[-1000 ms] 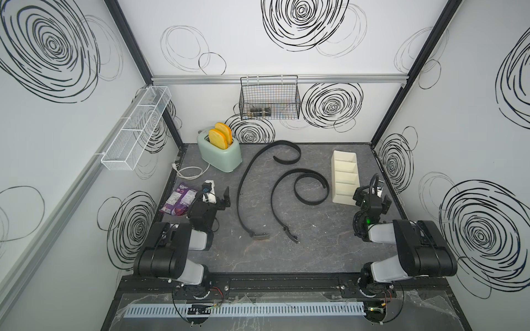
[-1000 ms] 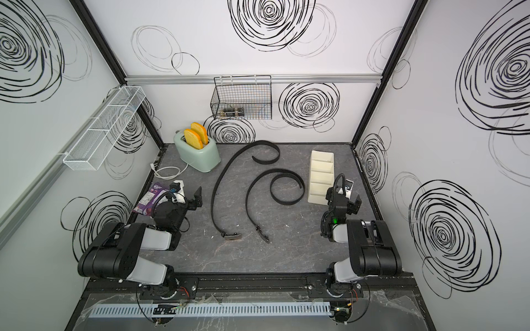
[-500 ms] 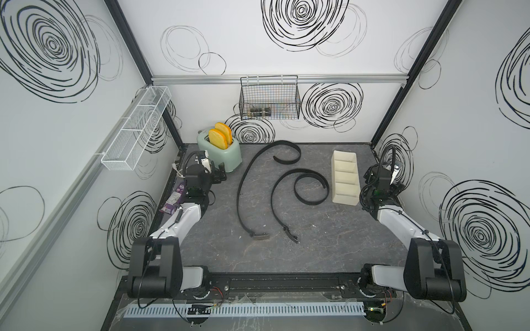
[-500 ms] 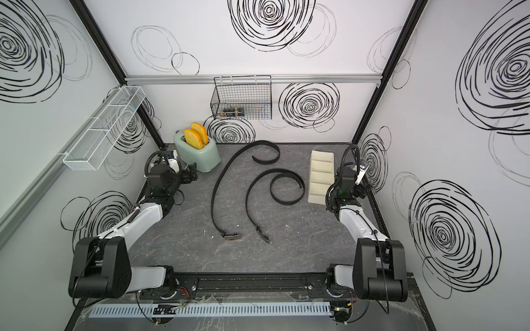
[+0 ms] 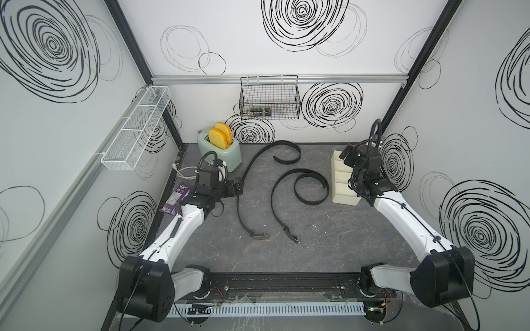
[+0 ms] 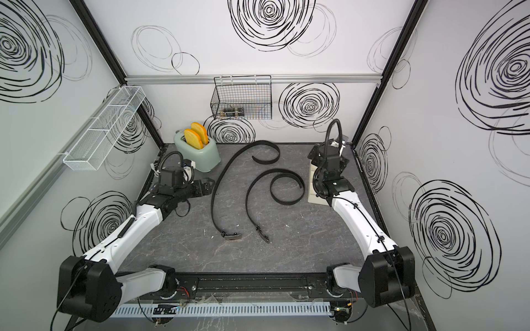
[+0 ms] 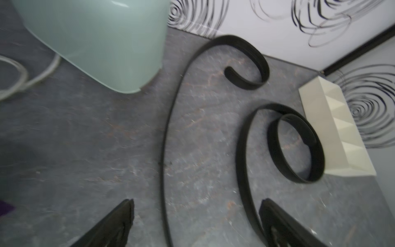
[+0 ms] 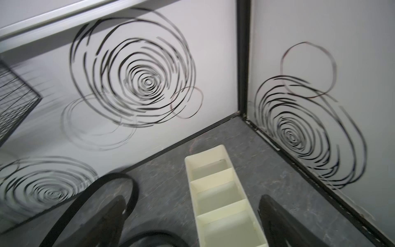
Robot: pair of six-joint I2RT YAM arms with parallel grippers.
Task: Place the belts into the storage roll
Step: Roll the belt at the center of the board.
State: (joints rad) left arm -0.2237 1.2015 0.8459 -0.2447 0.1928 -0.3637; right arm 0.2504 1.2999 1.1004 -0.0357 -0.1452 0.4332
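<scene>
Two black belts lie uncoiled on the grey table. The longer belt (image 5: 238, 200) (image 6: 212, 197) (image 7: 165, 149) ends in a metal buckle at the front. The shorter belt (image 5: 273, 200) (image 6: 247, 203) (image 7: 241, 149) curls into a loop beside the storage roll (image 5: 342, 183) (image 6: 314, 199) (image 7: 333, 132) (image 8: 213, 179), a cream tray whose compartments are empty. My left gripper (image 5: 237, 187) (image 6: 208, 184) (image 7: 196, 203) is open, right next to the longer belt's middle. My right gripper (image 5: 347, 154) (image 6: 314, 153) (image 8: 192, 198) hangs open above the tray's far end, partly hiding it.
A mint toaster (image 5: 220, 149) with two yellow slices stands at the back left, its white cable (image 5: 183, 172) beside it. A purple packet (image 5: 175, 197) lies at the left edge. A black wire basket (image 5: 269, 100) and a white mesh shelf (image 5: 134, 129) hang on the walls.
Both arms have unfolded from their low pose at the front and reached toward the back. The left gripper swung toward the longer belt, the right one over the tray. The belts have not moved.
</scene>
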